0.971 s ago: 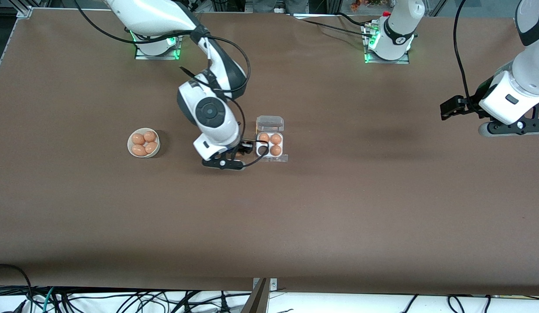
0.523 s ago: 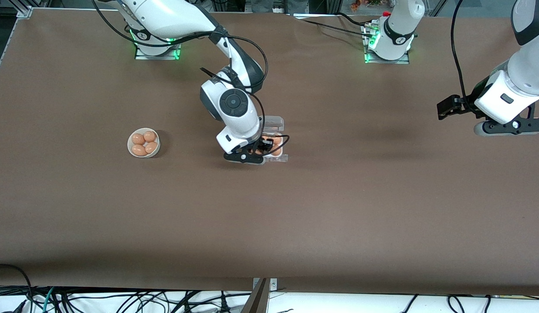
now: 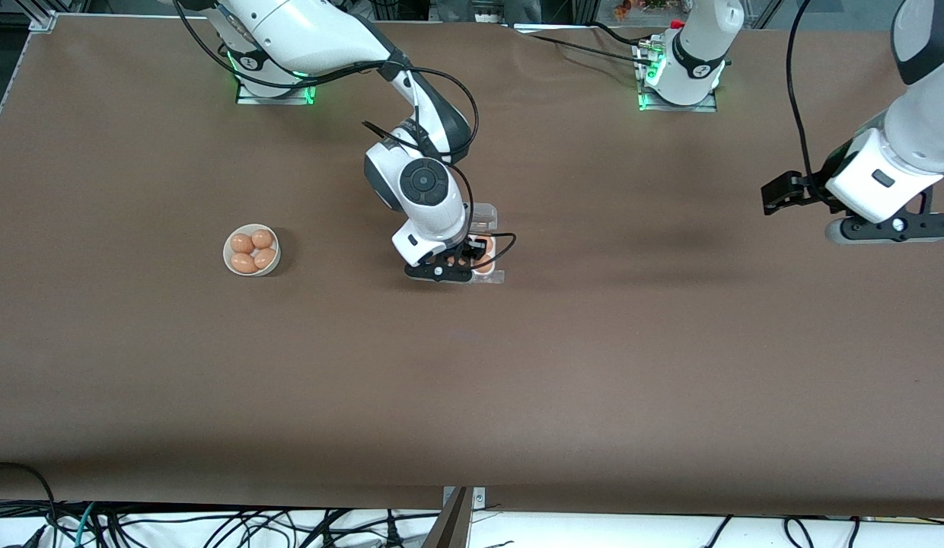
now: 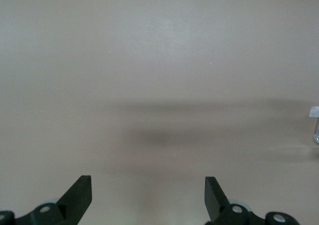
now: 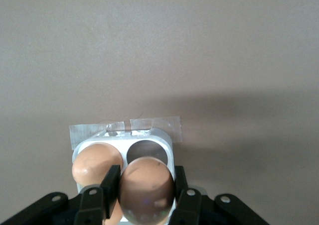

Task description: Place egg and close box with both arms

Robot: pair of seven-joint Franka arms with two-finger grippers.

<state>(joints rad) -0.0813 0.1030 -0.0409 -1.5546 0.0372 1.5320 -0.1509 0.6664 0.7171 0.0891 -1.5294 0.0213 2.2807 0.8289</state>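
My right gripper (image 3: 458, 261) hangs over the open clear box (image 3: 489, 275) in the middle of the table and is shut on an orange-brown egg (image 5: 147, 187). In the right wrist view the held egg sits just above the box's one empty cell (image 5: 146, 152); another egg (image 5: 94, 164) lies in the cell beside it. The box's lid (image 3: 483, 216) stands open toward the robots. My left gripper (image 3: 780, 192) is open and empty, up in the air over bare table at the left arm's end; its fingertips (image 4: 82, 190) show only brown table between them.
A round white bowl (image 3: 231, 263) with several eggs stands toward the right arm's end of the table. A strip of clear tape (image 5: 124, 128) holds the box's front tab to the table. Cables lie along the edge nearest the front camera.
My right gripper has carried the egg from beside the box to over it, toward the left arm's end. My left gripper has drifted slightly toward the middle.
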